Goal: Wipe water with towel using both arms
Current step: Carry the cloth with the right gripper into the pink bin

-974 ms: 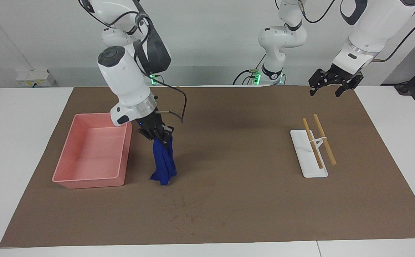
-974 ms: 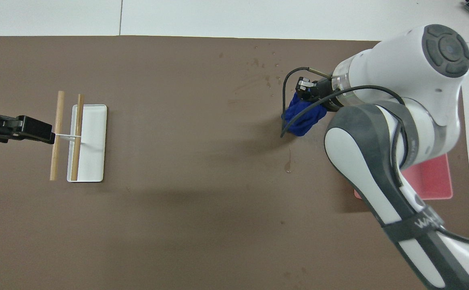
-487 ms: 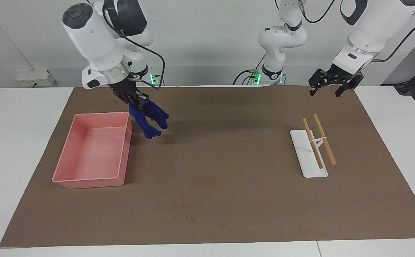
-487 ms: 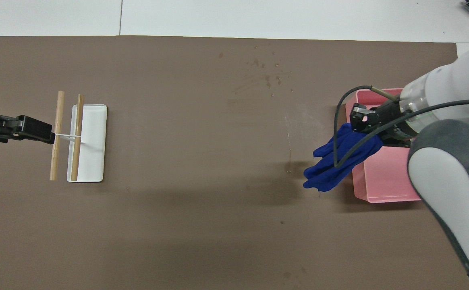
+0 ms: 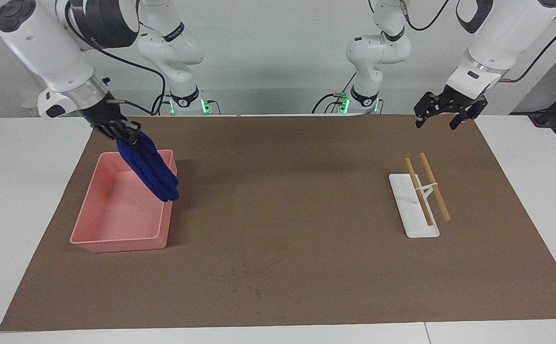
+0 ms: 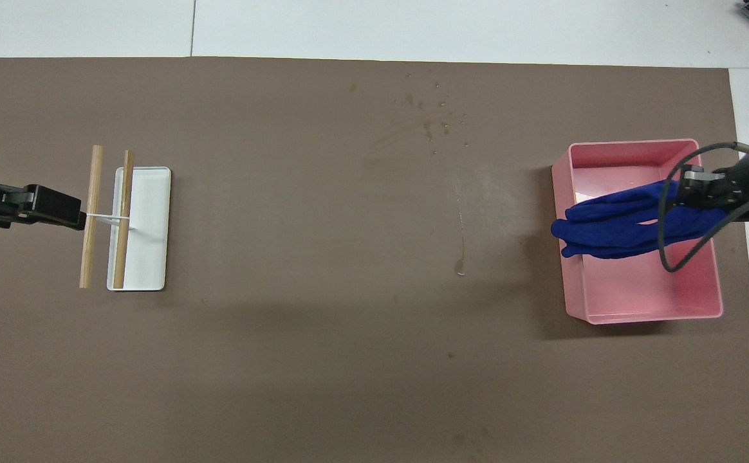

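Note:
My right gripper [image 5: 124,133] is shut on the royal-blue towel [image 5: 150,168] and holds it in the air over the pink tray [image 5: 115,241]. The towel hangs slanted down from the fingers, its free end over the tray's wall on the side toward the table's middle. In the overhead view the towel [image 6: 619,221] lies across the tray [image 6: 645,315] and the right gripper [image 6: 702,190] is over its outer edge. My left gripper [image 5: 443,116] waits open in the air beside the white stand, toward the left arm's end; it also shows in the overhead view [image 6: 53,209].
A white stand with two wooden sticks [image 5: 419,203] stands toward the left arm's end of the brown mat [image 5: 306,191]. Small wet marks [image 5: 247,282] dot the mat farther from the robots than the tray, and show in the overhead view [image 6: 429,125].
My right gripper has raised the towel, which it already held in the air, further and swung it back and outward, so it now hangs over the pink tray. The left arm has not moved.

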Available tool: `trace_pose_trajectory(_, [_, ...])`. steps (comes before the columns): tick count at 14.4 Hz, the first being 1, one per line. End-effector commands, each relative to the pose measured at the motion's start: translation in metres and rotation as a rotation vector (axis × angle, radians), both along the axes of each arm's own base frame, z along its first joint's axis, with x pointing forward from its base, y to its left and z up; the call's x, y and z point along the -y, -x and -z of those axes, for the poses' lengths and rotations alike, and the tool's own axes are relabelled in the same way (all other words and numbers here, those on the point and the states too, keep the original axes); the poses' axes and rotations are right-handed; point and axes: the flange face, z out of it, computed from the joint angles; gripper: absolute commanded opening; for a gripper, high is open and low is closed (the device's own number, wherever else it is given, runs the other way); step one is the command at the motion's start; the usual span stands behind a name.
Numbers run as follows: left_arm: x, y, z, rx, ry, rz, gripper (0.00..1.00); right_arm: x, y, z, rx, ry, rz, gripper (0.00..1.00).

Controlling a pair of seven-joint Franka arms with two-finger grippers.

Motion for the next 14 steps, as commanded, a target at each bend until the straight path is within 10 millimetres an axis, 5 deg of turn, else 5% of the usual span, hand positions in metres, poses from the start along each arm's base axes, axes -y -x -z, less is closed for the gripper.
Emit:
trace_pose_trajectory(1, [-0.003, 0.007, -0.007, 0.008, -0.026, 0.004, 1.0, 0.04, 0.002, -0.004, 0.063, 0.045, -0.083, 0.0])
trace_pose_trajectory(4, [-0.005, 0.005, -0.011, 0.026, -0.058, 0.006, 1.0, 0.06, 0.006, 0.021, 0.05, 0.055, -0.08, 0.0])
trace_pose_trajectory(8, [-0.006, 0.007, -0.01, 0.029, -0.057, 0.002, 1.0, 0.056, 0.012, 0.061, 0.069, 0.066, -0.084, 0.0])
trace_pose_trajectory(14, [-0.005, 0.011, -0.01, 0.018, -0.058, 0.002, 1.0, 0.028, 0.072, 0.115, -0.058, 0.062, -0.104, 0.0])
